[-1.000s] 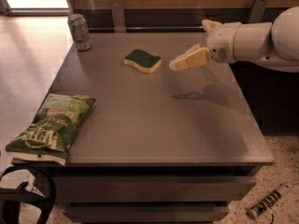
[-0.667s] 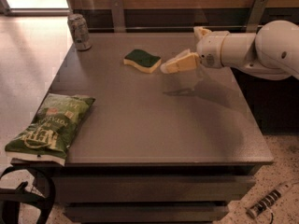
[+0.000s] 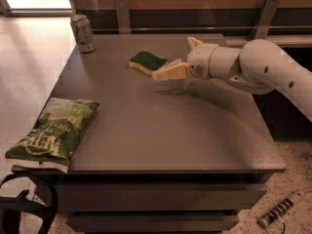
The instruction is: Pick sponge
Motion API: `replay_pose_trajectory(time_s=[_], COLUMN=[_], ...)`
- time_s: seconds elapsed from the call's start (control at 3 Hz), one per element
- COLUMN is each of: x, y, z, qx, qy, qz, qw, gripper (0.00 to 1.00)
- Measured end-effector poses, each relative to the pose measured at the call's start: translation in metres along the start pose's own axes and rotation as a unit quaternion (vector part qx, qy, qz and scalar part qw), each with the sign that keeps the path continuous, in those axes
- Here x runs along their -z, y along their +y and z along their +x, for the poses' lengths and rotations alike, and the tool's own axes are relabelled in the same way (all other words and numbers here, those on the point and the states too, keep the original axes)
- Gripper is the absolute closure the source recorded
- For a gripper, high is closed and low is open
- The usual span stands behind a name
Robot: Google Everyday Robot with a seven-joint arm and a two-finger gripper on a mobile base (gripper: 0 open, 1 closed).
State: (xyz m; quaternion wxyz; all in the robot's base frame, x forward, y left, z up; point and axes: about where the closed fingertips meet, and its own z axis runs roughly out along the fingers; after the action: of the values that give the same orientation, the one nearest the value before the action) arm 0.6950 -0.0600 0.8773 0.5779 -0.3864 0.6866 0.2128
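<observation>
End effector (image 3: 160,73) hovering at the right end of the sponge (image 3: 147,62) on the grey table (image 3: 161,130).

The sponge lies flat toward the back of the table, roughly midway across, turned at a slant; it is a small rectangle with a dark green scouring top over a pale yellow foam body, the yellow showing as a thin band along its near and left edges. The pale yellow end effector, on a white arm (image 3: 263,67) reaching in from the right, points left with its tip just beside the sponge's right end; I cannot tell whether it touches, but it is spread open. A soda can (image 3: 83,33) stands at the back left corner, and a green chip bag (image 3: 53,133) lies at the front left edge, both well apart from the sponge.
</observation>
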Motion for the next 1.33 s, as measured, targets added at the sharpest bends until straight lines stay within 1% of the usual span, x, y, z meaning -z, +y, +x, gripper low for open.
replay_pose_trajectory(time_s=[0.33, 0.67, 1.0, 1.33], x=[-0.025, -0.042, -0.053, -0.062], y=[0.005, 0.009, 0.013, 0.018], z=[0.011, 0.021, 0.032, 0.042], qx=[-0.020, -0.039, -0.056, -0.073], qy=[-0.007, -0.012, -0.017, -0.022], qz=[-0.005, -0.008, -0.010, -0.015], qw=[0.9998, 0.9992, 0.9982, 0.9970], gripper=[0.00, 0.00, 0.13, 0.45])
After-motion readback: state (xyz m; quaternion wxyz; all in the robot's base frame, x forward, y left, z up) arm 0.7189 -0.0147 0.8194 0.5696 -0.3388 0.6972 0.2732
